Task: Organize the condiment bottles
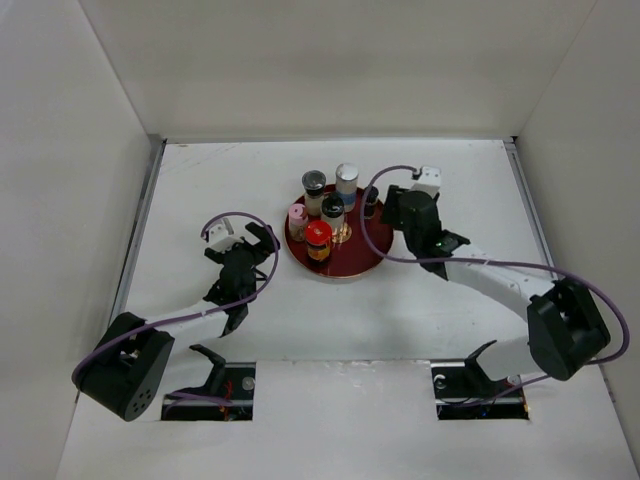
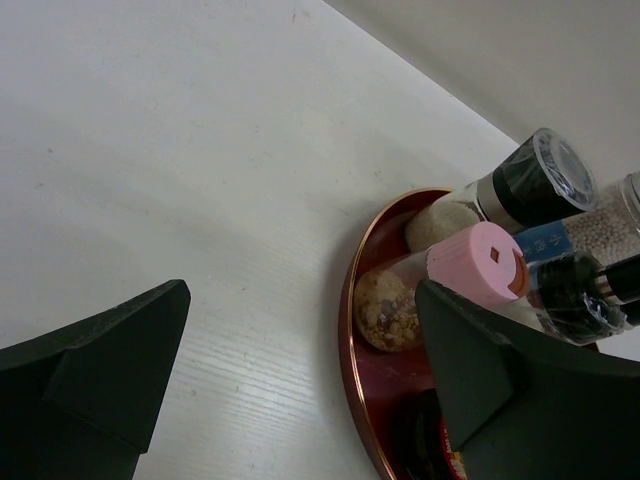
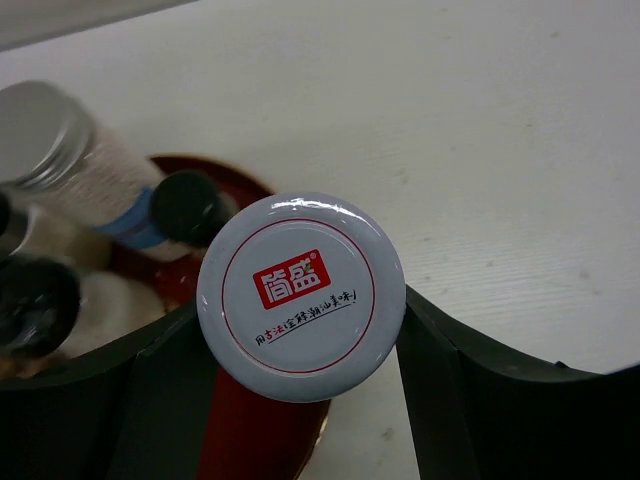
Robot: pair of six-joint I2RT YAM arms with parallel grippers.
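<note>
Seven condiment bottles counted, one round red plate, two robot arms, two purple cables, one white table.

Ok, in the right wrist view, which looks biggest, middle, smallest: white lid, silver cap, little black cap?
white round lid with red logo (nearest the camera, so its real size is unsure)
silver screw cap
small black cap

Robot lab booth, plain white walls enclosing a white table
</note>
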